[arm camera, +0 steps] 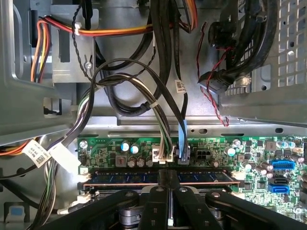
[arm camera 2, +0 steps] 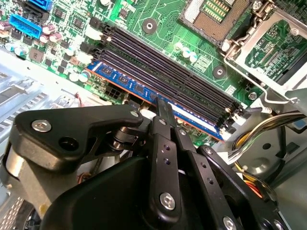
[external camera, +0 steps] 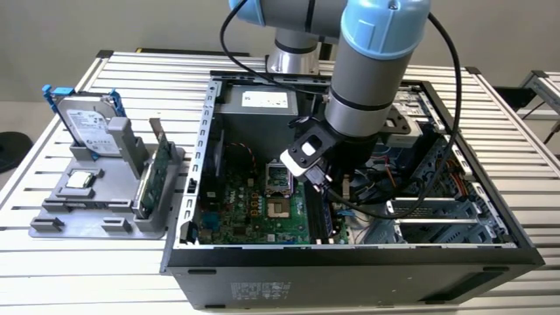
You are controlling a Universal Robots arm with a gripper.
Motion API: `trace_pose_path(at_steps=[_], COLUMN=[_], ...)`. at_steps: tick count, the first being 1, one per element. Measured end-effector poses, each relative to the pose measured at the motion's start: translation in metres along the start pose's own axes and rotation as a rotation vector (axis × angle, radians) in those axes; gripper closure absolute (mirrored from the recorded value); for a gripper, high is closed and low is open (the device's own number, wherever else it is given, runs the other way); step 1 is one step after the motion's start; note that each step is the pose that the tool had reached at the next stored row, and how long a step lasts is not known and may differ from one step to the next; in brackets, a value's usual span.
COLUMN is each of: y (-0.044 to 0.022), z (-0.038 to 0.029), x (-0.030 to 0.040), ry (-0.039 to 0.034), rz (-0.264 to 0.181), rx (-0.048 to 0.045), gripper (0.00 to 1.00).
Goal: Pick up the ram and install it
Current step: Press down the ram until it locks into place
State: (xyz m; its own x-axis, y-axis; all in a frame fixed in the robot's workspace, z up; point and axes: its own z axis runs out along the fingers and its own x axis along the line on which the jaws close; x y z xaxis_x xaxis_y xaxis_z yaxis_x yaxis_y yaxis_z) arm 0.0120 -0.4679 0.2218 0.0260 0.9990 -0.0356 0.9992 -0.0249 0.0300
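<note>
Over the motherboard (arm camera 2: 144, 14), the ram (arm camera 2: 139, 88) is held in the narrowed gripper (arm camera 2: 163, 108); seating is underway, so downward pressure is needed.

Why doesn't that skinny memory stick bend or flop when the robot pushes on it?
The ram is a thin flat board, so it probably stays stiff along its length but could crack if twisted. It stands on edge in the motherboard's slot, which likely keeps it from tipping. The gripper meets it near the middle, so the push should spread evenly.

The tool (arm camera: 166, 179) grips the ram (arm camera: 158, 178) standing in its motherboard (arm camera: 249, 158) slot.
</note>
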Motion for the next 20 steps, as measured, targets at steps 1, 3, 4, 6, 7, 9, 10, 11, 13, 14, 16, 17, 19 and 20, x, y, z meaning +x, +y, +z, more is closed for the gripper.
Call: trace_pose_path(at_steps=[1, 3, 4, 6, 7, 9, 10, 11, 13, 14, 16, 17, 19, 20], y=[0.0000, 0.0000, -0.0001, -0.0001, -0.0001, -0.0001, -0.0001, -0.0001, -0.0001, -0.0001, -0.0001, -0.0001, -0.0001, -0.0001], z=[0.0005, 0.0015, 0.0022, 0.0027, 0.0029, 0.0030, 0.0031, 0.0032, 0.0032, 0.0032, 0.0032, 0.0032, 0.0032, 0.0032], x=[0.0000, 0.0000, 0.0002, 0.0002, 0.0001, 0.0001, 0.0001, 0.0002, 0.0002, 0.0002, 0.0002, 0.0002, 0.0002, 0.0002], ry=[0.0000, 0.0001, 0.0010, 0.0004, 0.0001, 0.0001, 0.0002, 0.0004, 0.0004, 0.0005, 0.0005, 0.0004, 0.0004, 0.0005], rz=[0.000, 0.000, 0.000, 0.000, 0.000, 0.000, 0.000, 0.000, 0.000, 0.000, 0.000, 0.000, 0.000, 0.000], rx=[0.0000, -0.0001, -0.0002, -0.0001, 0.0000, 0.0000, -0.0001, -0.0001, -0.0002, -0.0002, -0.0002, -0.0001, -0.0001, -0.0002], gripper=[1.00, 1.00, 1.00, 1.00, 1.00, 1.00, 1.00, 1.00, 1.00, 1.00, 1.00, 1.00, 1.00, 1.00])
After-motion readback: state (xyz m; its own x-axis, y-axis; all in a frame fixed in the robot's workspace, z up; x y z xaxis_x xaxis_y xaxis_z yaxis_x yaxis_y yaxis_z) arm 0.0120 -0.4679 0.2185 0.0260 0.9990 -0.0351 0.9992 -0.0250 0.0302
